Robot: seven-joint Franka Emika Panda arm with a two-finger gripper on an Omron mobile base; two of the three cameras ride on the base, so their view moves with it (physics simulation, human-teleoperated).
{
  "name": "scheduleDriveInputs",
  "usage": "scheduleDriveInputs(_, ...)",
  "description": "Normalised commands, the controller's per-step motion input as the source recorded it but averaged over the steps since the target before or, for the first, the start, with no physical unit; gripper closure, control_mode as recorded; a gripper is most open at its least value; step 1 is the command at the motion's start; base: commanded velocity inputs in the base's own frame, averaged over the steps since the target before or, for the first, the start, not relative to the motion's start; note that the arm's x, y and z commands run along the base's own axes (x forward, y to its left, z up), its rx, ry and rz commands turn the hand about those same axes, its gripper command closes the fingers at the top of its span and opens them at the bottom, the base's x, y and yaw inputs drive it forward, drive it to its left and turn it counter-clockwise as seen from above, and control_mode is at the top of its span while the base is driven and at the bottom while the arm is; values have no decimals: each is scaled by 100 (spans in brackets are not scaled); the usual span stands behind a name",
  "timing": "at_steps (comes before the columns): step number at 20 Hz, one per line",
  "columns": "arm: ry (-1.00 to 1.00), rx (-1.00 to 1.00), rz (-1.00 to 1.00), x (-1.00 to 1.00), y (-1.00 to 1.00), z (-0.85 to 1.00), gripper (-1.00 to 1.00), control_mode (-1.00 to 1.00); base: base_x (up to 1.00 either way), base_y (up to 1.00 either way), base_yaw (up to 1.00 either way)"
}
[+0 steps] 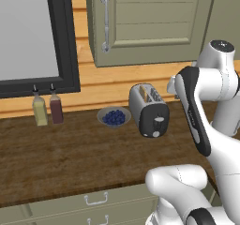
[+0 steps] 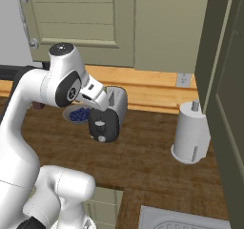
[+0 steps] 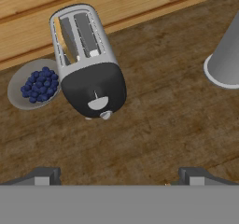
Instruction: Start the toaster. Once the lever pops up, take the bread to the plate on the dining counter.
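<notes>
The silver toaster (image 3: 86, 55) stands on the wood worktop (image 3: 158, 125) with its black end panel facing outward. The pale lever (image 3: 98, 103) sits on that panel above the round knob (image 3: 106, 115). A tan slice of bread (image 3: 61, 41) stands in one slot. The toaster (image 1: 149, 109) and its lever (image 1: 159, 121) also appear from the left, and the toaster (image 2: 112, 113) from the right. My gripper (image 3: 120, 176) hovers above the worktop in front of the end panel, open and holding nothing, well apart from the toaster. The plate and the dining counter are out of view.
A grey bowl of blueberries (image 1: 114, 117) sits just left of the toaster. Two bottles (image 1: 48, 109) stand at the back left under a dark-framed window. A white paper towel roll (image 2: 190, 133) stands to the right beside a tall cabinet. Wall cabinets hang above.
</notes>
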Motion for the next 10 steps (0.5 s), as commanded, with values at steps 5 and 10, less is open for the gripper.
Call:
scheduleDriveInputs(5, 0, 0, 0, 0, 0, 0, -100, -100, 0, 0, 0)
scheduleDriveInputs(10, 0, 0, 0, 0, 0, 0, -100, -100, 0, 0, 0)
